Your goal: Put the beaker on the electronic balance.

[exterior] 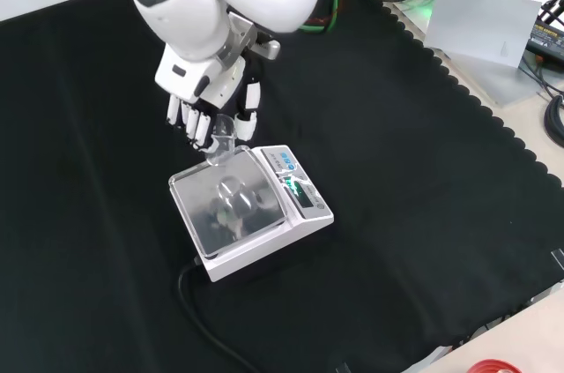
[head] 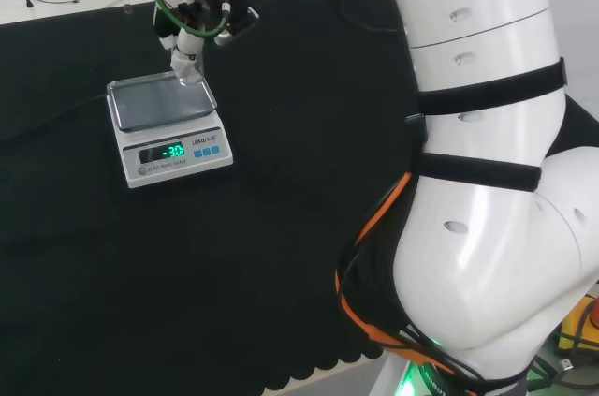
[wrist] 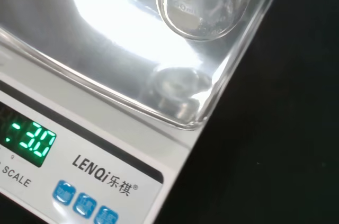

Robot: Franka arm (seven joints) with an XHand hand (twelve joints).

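Observation:
A white electronic balance with a shiny steel pan and a lit green display stands on the black cloth. The hand hangs over the pan's far corner in the front view, fingers curled round a small clear beaker. In the wrist view the beaker hovers a little above the pan, with its reflection on the steel beneath. In the head view the hand reaches down to the pan's back right corner, where the beaker is faint.
The balance's black cable runs off toward the front of the cloth. A grey box and cables lie beyond the cloth's scalloped edge at the front view's top right. The arm's white links fill the head view's right.

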